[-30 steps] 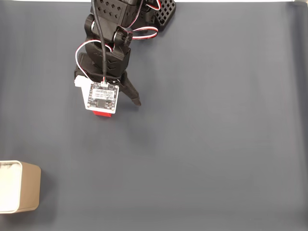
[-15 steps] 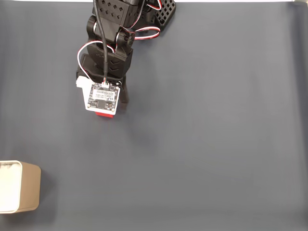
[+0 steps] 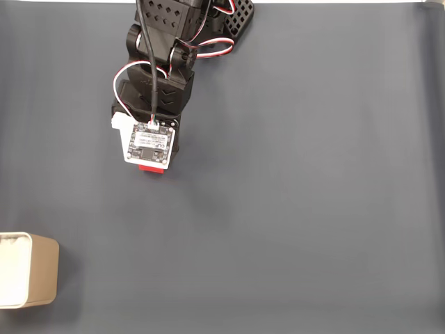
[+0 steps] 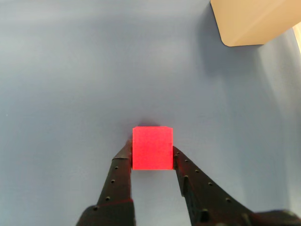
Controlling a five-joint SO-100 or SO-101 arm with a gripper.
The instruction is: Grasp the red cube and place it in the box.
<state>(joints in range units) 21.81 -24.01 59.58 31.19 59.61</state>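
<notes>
Clamping the red cube point(image 4: 152, 148) between both black fingers point(image 4: 121, 170) of the gripper point(image 4: 151, 156) in the wrist view, jaws pressing its left and right faces, cube sitting on the dark blue-grey mat point(image 4: 70, 84). Peeking out as a red sliver point(image 3: 151, 168) under the wrist camera board point(image 3: 148, 145) in the fixed view. Lying well apart, the tan box point(image 3: 28, 271) at the lower-left edge, point(image 4: 254, 19) upper right from the wrist.

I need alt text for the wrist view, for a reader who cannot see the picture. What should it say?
A small, matte, bright red cube sits on a dull blue-grey table surface, with the black two-finger end effector closed against its left and right sides. A corner of the tan, round-cornered box shows at the upper right, apart from the cube.
</notes>
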